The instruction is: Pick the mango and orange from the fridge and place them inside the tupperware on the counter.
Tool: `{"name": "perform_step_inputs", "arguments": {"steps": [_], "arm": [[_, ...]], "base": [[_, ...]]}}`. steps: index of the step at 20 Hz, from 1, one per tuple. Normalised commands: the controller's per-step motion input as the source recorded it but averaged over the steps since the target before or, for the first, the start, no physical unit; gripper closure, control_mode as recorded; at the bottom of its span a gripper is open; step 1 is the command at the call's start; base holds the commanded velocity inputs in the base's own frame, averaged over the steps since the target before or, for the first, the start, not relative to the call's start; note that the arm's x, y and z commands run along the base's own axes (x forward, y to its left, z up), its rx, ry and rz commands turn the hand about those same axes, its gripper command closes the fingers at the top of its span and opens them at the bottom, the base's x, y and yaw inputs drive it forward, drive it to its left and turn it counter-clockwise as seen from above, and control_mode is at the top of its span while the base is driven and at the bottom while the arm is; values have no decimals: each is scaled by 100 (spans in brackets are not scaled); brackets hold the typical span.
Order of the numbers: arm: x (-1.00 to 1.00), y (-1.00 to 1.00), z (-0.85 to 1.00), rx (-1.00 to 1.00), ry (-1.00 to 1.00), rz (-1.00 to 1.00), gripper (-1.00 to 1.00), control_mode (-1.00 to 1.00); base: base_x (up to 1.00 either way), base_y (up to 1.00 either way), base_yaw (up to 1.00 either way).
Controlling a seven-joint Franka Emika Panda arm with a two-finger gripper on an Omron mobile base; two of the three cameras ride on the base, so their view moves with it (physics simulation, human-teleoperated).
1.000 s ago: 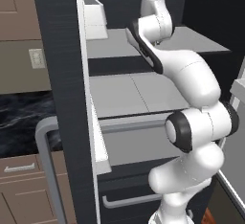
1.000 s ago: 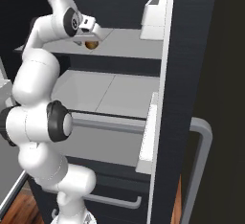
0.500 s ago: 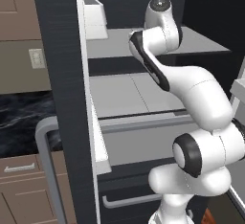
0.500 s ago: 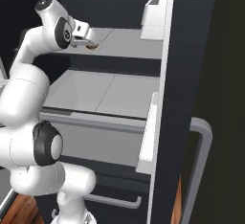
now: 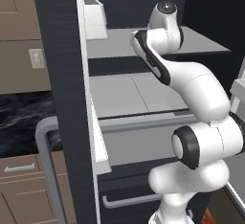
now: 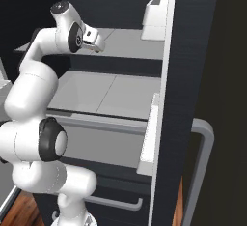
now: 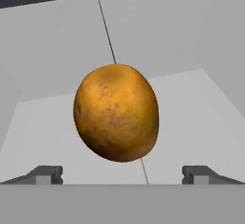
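The gripper (image 7: pixel 122 176) is open. Its two dark fingertips (image 7: pixel 44 174) stand wide apart, one on each side, and they hold nothing. Right in front of the gripper, in the gap between the tips, sits the orange (image 7: pixel 116 112). It is a bit egg-shaped, with a bumpy orange-brown skin and small dark spots. The tips do not touch it yet.

The orange rests on a grey shelf (image 7: pixel 191 103) inside the fridge (image 6: pixel 188 51). A thin dark line runs along the shelf, under the orange and away from the gripper. Beyond the orange the shelf runs back to the dark rear of the fridge.

From the right base view the gripper (image 6: pixel 93 40) is reaching in over the top shelf. Farther out from it, a white bin (image 6: pixel 155 18) hangs on the open door. Below the gripper lies another grey shelf (image 6: pixel 111 92). In the left base view a bit of the black worktop (image 5: pixel 21 122) shows past the door, well away from the gripper.

I think the orange is light and firm, with a slightly rough skin, so it should not slip much. It is round, so it could roll if it gets bumped. The best place to hold it looks like its widest part, one tip on each side, with a gentle squeeze.
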Motion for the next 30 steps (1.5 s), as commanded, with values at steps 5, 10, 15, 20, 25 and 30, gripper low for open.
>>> {"name": "perform_step_inputs", "arguments": {"steps": [5,10,15,20,25,30], "arm": [[10,0,0,1,0,0,-100,-100],[9,0,0,0,-4,0,-100,-100],[15,0,0,0,-2,0,-100,-100],[18,0,0,0,0,0,-100,-100],[8,0,-2,0,0,0,-100,-100],[0,0,-16,0,0,0,100,-100]], "base": [[0,0,0],[0,0,0],[0,0,0],[0,0,0],[0,0,0],[0,0,0]]}}
